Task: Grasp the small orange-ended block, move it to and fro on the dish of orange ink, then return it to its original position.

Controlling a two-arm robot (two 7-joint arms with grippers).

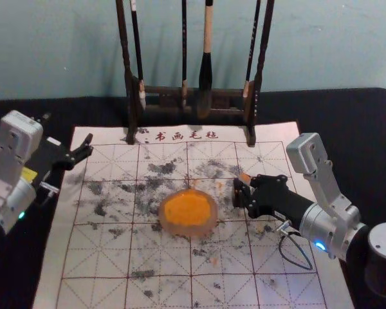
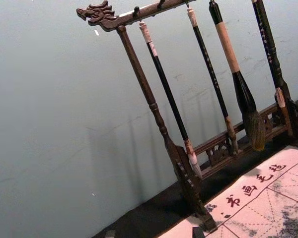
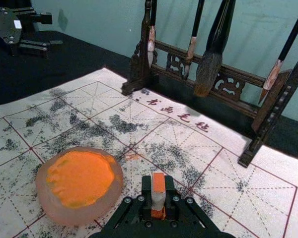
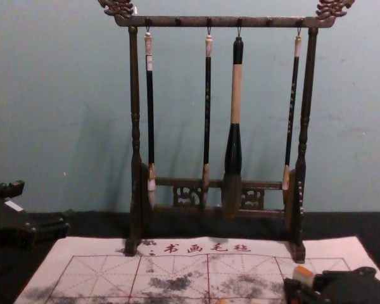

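Note:
My right gripper (image 1: 239, 191) is right of the dish of orange ink (image 1: 188, 210) in the head view, shut on the small orange-ended block (image 1: 245, 177). The right wrist view has the block (image 3: 158, 192) upright between the fingertips of the right gripper (image 3: 158, 198), its top and lower end orange and its middle white. The dish (image 3: 79, 179) stands beside it, apart from it. In the chest view the block's orange end (image 4: 303, 275) pokes up at the lower right. My left gripper (image 1: 81, 149) is parked open over the mat's left edge; its fingertips (image 2: 197, 232) edge into the left wrist view.
A dark wooden rack (image 4: 225, 22) with several hanging brushes stands at the back of the mat, near the wall. The gridded white mat (image 1: 161, 293) has black ink smudges and a few orange marks. Black cloth (image 1: 347, 129) surrounds the mat.

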